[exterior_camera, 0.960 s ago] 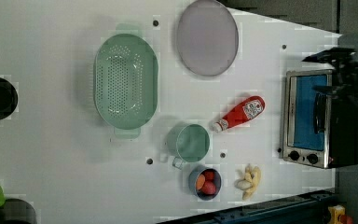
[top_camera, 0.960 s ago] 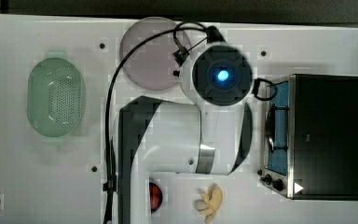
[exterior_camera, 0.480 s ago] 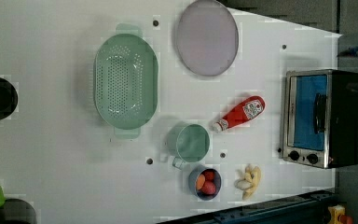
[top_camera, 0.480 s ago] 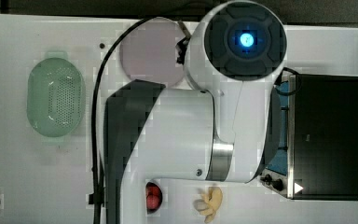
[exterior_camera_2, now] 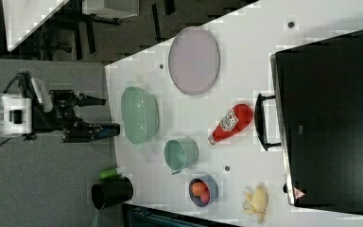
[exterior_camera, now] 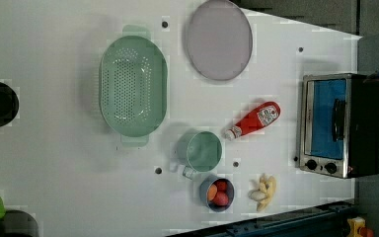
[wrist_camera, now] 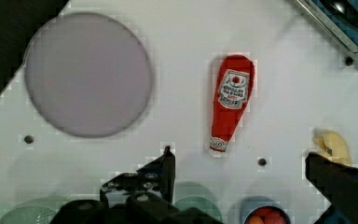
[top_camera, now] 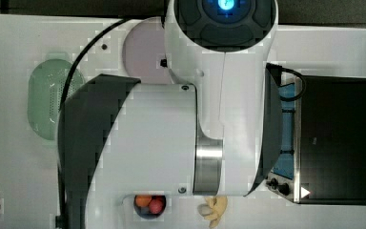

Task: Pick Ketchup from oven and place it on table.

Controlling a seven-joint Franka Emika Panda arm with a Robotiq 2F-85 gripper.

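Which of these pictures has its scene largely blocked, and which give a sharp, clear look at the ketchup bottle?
Top view: the arm looms close and covers most of the table. Left view: evenly lit, the ketchup bottle lies crisp beside the oven. Right view: the bottle's label is visible but too small to read. Wrist view: the bottle is sharp, while the gripper fingers near the lens look dark and soft.

1 Ketchup (exterior_camera: 253,120), 1 oven (exterior_camera: 336,125), 1 plate (exterior_camera: 219,39)

The floor (exterior_camera_2: 52,189) around the counter is grey. In the right view, a dark strip of floor (exterior_camera_2: 123,33) runs along the top, with black legs (exterior_camera_2: 87,28) of some furniture standing on it. A white board (exterior_camera_2: 26,16) sits in the corner there.
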